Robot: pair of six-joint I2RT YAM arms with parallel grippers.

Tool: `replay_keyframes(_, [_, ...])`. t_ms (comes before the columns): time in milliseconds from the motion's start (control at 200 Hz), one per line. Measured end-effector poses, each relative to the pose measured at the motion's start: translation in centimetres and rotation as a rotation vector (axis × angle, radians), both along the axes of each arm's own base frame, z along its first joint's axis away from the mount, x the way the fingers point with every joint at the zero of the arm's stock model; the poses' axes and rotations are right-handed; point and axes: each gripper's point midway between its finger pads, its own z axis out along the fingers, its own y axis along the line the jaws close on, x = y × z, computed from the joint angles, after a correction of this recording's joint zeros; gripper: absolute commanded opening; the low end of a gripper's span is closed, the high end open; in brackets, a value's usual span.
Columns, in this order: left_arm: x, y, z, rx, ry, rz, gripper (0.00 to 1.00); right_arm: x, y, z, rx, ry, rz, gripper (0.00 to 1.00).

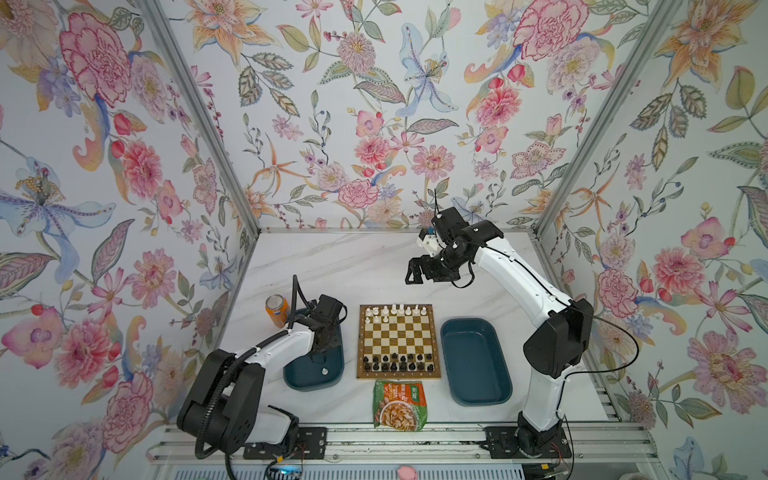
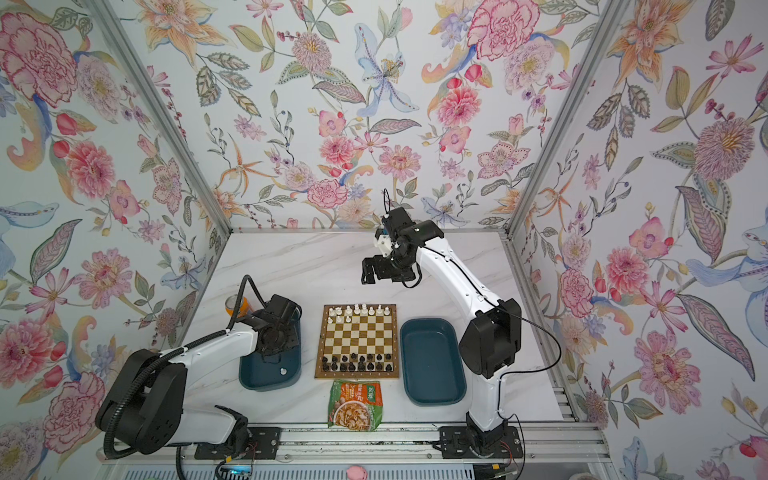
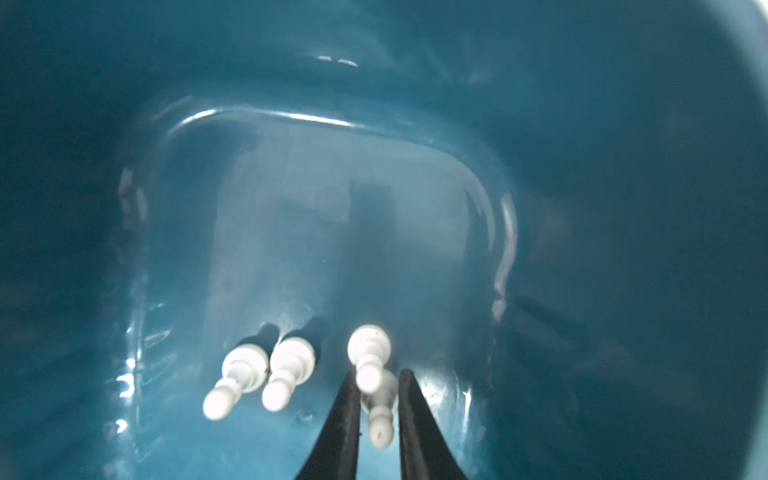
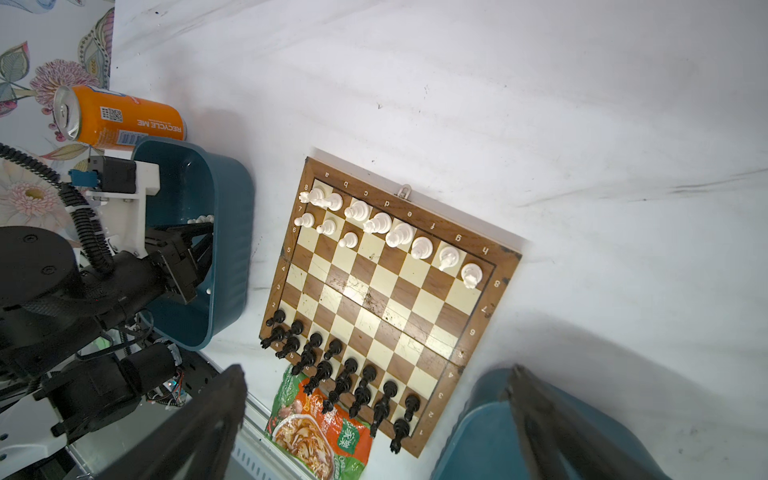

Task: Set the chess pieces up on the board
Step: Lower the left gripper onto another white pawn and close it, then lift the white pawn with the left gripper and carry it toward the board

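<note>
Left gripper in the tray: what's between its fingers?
A white pawn, flanked by the left gripper inside the teal tray; left wrist view shows it.

Our left white-and-black robot arm (image 1: 282, 345) reaches forward, wrist pitched steeply down. The left black parallel gripper (image 3: 378, 374) shows its jaws drawn narrow with a small white plastic pawn (image 3: 380, 424) lying between them; we can't judge contact. Our right white-and-black arm (image 1: 511, 270) stretches far out, and its right black gripper (image 4: 376, 370) hangs aloft, jaws spread wide and holding nothing.
</note>
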Motion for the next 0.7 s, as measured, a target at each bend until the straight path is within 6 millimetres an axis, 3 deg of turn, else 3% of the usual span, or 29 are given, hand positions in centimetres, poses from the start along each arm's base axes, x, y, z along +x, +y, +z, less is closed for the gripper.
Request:
replay_keyframes(440, [0.0,0.0,0.2,0.002,0.006,-0.002,0.10,0.0,-0.1,-0.1,-0.007,-0.001,-0.003,0.99])
replay_keyframes(701, [-0.2,-0.3,3.0,-0.037,-0.035,-0.009,0.10,0.0,-0.1,-0.1,-0.007,0.000,-0.003,0.99])
